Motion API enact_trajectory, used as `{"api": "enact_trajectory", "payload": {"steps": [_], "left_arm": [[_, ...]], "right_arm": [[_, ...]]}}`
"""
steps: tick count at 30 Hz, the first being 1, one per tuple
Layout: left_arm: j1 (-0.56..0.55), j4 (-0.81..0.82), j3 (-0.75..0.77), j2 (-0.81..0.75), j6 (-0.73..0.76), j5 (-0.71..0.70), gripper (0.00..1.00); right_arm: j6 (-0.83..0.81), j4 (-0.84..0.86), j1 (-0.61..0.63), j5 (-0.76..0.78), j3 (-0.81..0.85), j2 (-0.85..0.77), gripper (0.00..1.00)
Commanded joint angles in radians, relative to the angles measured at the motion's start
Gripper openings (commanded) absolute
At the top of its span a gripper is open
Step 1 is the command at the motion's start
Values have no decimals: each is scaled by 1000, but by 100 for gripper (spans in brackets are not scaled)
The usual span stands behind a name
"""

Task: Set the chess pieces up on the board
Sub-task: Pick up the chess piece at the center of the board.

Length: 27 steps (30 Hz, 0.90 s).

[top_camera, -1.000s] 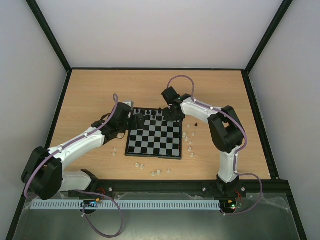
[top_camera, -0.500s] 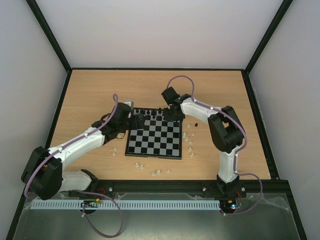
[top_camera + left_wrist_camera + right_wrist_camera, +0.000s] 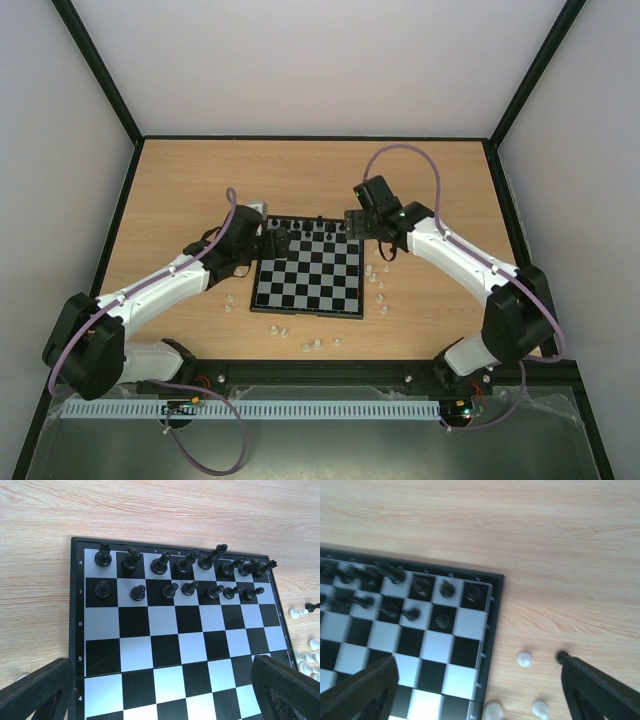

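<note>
Bench (image 3: 180,180): pale wood inside white walls.
Left arm (image 3: 160,285): jaws wide with nothing between them, hanging above the left edge of the chessboard (image 3: 310,290).
Black chessmen (image 3: 190,560): nearly done. The back row is full and seven pawns stand in front; the square at the right end looks bare.
Right arm (image 3: 450,255): jaws wide and bare, by the board's far right corner.
Black pawn (image 3: 562,656): on the bench just right of the board, probably the missing one.
White chessmen (image 3: 378,285): none set; scattered on the bench left of, in front of and right of the board.
Remaining: that pawn and the whole white side, so roughly half is done.
</note>
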Motion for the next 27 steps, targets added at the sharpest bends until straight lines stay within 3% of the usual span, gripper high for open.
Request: {"api": "enact_trajectory", "payload": {"steps": [1, 10, 18, 23, 25, 27], "left_arm": [[-7, 37, -20, -30, 18, 38, 99], [-8, 62, -26, -19, 27, 82, 99], [-7, 54, -27, -31, 29, 81, 99], [-7, 50, -28, -36, 30, 76, 99], [-7, 50, -29, -35, 30, 73, 99], [-7, 50, -29, -33, 31, 74, 99]], "right_arm": [[34, -34, -22, 91, -125, -49, 100], [53, 1, -198, -4, -266, -98, 99], [36, 47, -240, -47, -238, 32, 65], [32, 50, -242, -25, -214, 96, 53], [30, 50, -246, -22, -205, 114, 41], [27, 50, -248, -23, -196, 128, 38]]}}
